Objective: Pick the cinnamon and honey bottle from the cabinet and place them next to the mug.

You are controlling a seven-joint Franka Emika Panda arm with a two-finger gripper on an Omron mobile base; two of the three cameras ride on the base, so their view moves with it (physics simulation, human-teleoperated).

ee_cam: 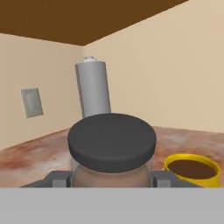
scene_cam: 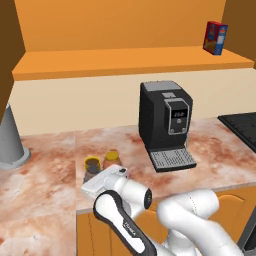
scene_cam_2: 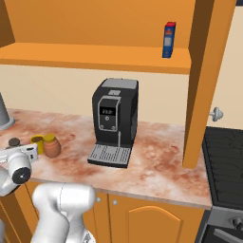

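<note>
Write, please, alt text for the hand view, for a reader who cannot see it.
The gripper is closed around the cinnamon, its dark cap in the foreground. The mug stands to its right on the counter, a grey cylinder behind.

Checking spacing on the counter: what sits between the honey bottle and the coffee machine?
Nothing: in the right base view the marbled counter is bare between the honey bottle and the coffee machine.

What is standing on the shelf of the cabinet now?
A red and blue box stands upright on the cabinet shelf, near its right end. The far left end of the shelf is bare where it meets the cabinet's dark side panel.
</note>
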